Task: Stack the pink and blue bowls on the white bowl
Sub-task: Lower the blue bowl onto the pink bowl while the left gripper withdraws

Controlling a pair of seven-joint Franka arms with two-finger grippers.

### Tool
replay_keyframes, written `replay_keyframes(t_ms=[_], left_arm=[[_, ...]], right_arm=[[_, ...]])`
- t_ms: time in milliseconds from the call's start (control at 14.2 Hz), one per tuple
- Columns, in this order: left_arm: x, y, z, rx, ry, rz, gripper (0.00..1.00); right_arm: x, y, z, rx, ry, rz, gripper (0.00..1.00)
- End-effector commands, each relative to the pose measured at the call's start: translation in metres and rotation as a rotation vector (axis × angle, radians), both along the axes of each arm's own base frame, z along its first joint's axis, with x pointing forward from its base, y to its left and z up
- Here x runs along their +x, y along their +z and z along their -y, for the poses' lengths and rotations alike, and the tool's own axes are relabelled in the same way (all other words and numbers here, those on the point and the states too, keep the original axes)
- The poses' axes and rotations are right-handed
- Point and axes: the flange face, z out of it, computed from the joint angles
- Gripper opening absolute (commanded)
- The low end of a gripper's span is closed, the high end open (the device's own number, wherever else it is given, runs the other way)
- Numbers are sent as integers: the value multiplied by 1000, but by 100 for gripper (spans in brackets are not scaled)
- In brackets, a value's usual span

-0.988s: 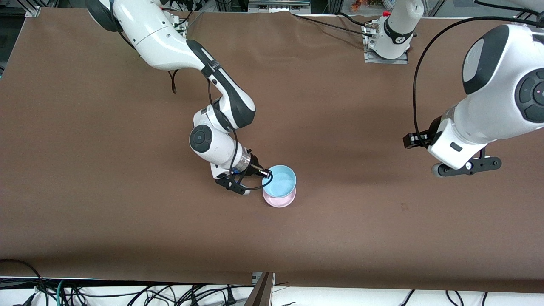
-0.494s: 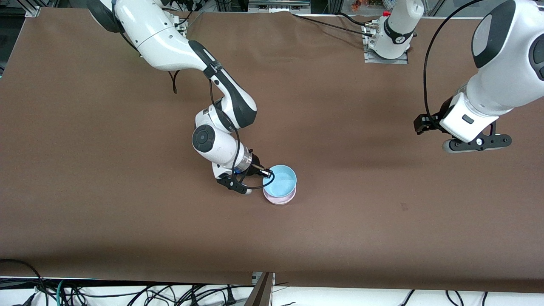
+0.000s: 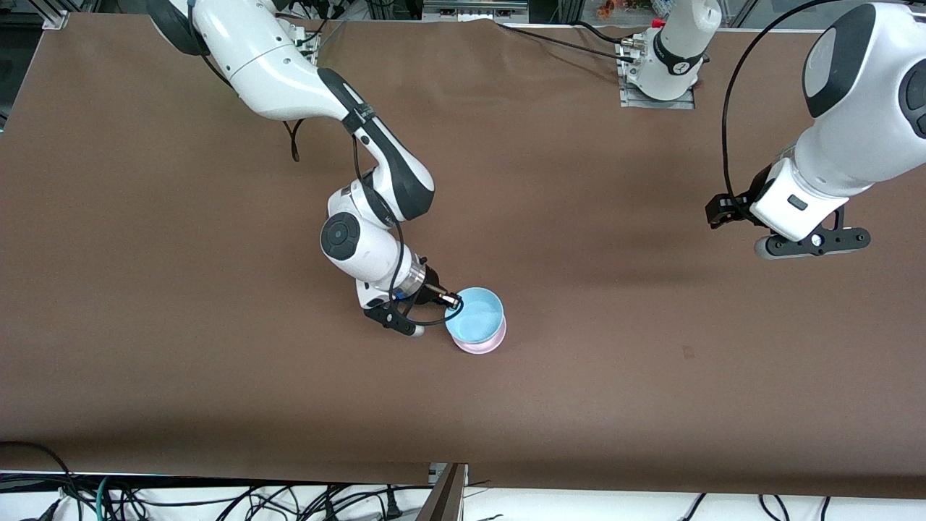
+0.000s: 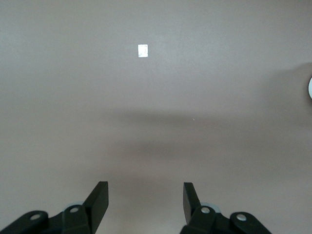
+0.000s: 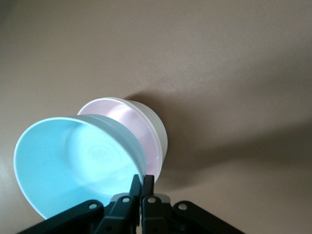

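- Right gripper (image 3: 450, 302) jaws pinch the blue bowl's (image 3: 474, 314) rim, tilted over the pink bowl (image 3: 486, 343) nested in the white bowl (image 5: 160, 132).
- Left gripper (image 4: 144, 199) waits over the bare table (image 3: 651, 376), jaws spread.

The blue bowl (image 3: 475, 315) (pinched at its rim by the right gripper (image 3: 450, 301)) has stayed over the pink bowl (image 3: 483, 343), while the left gripper (image 3: 809, 246) rose toward the frame's upper right

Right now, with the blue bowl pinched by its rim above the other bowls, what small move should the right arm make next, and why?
Probably lower and level it. The right gripper is shut on the blue bowl, which sits tilted over the pink bowl nested in the white bowl. Once it seats, open. The left gripper waits open over bare table.
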Motion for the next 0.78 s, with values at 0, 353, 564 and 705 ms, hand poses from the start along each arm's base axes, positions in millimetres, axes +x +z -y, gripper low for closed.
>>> replay_keyframes(t_ms=[0, 353, 564, 705], left_arm=[[-7, 4, -4, 9, -23, 16, 70], [-9, 1, -7, 7, -38, 19, 70], [-11, 2, -19, 2, -69, 16, 71], [-11, 2, -19, 2, -69, 16, 71]], right_arm=[[8, 2, -3, 3, -13, 25, 0], [10, -7, -1, -1, -18, 35, 0], [12, -11, -3, 3, -21, 44, 0], [11, -14, -6, 1, -18, 41, 0]])
